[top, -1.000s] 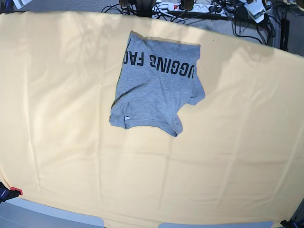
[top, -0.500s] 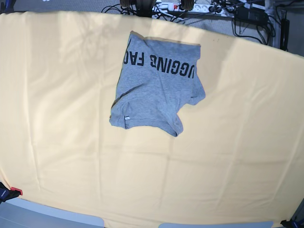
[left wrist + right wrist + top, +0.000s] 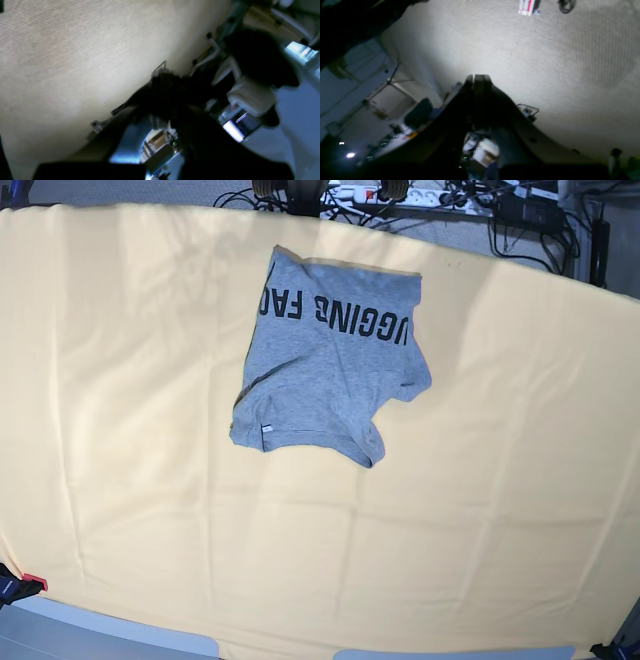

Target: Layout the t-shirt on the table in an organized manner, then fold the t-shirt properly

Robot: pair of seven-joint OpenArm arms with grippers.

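Observation:
The heather-grey t-shirt [image 3: 325,370] lies roughly folded and rumpled on the pale yellow-orange table [image 3: 150,480], at the far middle. Its black lettering [image 3: 335,315] runs upside down along its far part. One sleeve sticks out to the right, and a small white tag shows at its near left corner. Neither gripper is in the base view. In the right wrist view my right gripper [image 3: 478,78] is shut and empty against a pale textured surface. In the left wrist view my left gripper [image 3: 162,75] is dark and blurred, its fingers closed together and holding nothing. The shirt is in neither wrist view.
Cables and power strips [image 3: 400,195] lie beyond the table's far edge. A red clip [image 3: 30,582] sits at the near left corner. A white-and-red power strip [image 3: 526,6] shows in the right wrist view. Room furniture shows behind both grippers.
The shirt has not moved. White objects at the far left and far right edges of the base view have gone.

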